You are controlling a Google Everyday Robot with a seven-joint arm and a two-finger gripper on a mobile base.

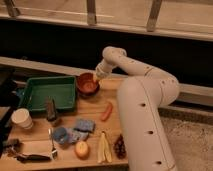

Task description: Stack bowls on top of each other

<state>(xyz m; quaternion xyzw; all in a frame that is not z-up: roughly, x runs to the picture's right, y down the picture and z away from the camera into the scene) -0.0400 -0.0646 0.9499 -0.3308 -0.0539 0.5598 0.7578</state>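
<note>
the white arm (145,95) takes up most of the right half of the view, bending from its thick lower segment up and over to the far edge of the wooden counter (95,102). next in size is the green tray (35,82) at the left, a dark upright item at its near edge. the orange-red bowl (88,83) sits just right of the tray, near the counter's back edge; it reads as a single bowl, and the dark purple bowl cannot be made out anywhere, unless it is nested under or hidden by the orange one. the gripper (97,76) is at the bowl's right rim, touching or just above it; i cannot tell how the fingers stand or whether they pinch the rim.

smaller things lie nearer: a white paper cup (21,118) at the left, a carrot-like orange piece (106,111), a blue cloth (84,125) beside a light-blue cup (61,134), an apple (82,149), a banana (103,148), dark grapes (120,146) and a utensil at the front left.

risks, as i judge them: a grip on one side of the rim could tilt the bowl so it slips out, or knock it against the tray wall just beside it. a lift that starts off-centre might also push the bowl off the back edge.

no brand, label or writing can be read.
</note>
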